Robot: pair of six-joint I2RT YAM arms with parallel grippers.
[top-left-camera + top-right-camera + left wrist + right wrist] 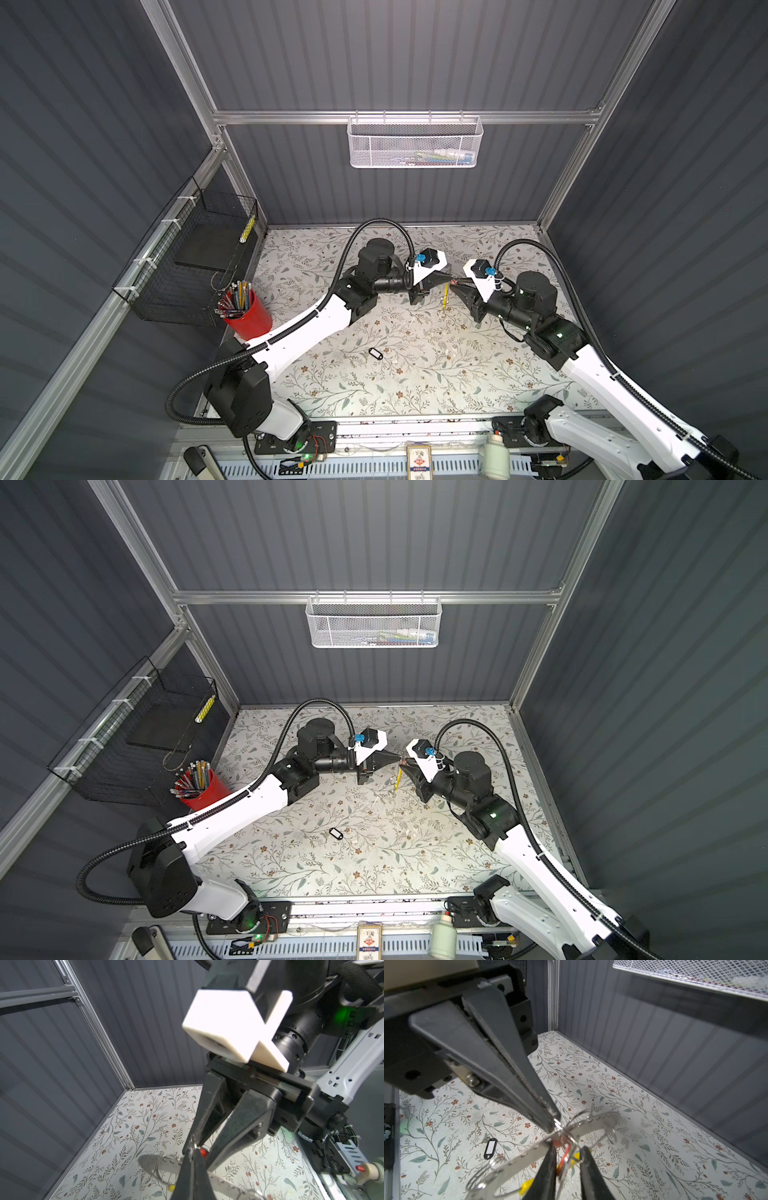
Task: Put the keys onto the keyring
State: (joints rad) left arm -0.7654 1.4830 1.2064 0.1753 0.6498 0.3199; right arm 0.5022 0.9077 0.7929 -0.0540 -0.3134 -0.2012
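The left gripper (553, 1122) clamped the keyring (517, 1159) in mid-air. The right gripper (568, 1147) had its jaws either side of the orange-red key tag (564, 1157) at the keyring; whether they gripped it was unclear. Threading likely needed the keyring held steady. The black-framed key tag (490, 1148) lay well apart from the keyring.

Your tabletop (365, 390) is brightly lit from above, with the walls (83, 124) dim. In both wrist views, close parts are blurred.

White-shelled arms (299, 332) carry black joints and ribbed black cables (347, 253); the left end effector (448, 276) and right end effector (456, 286) are black wedges.
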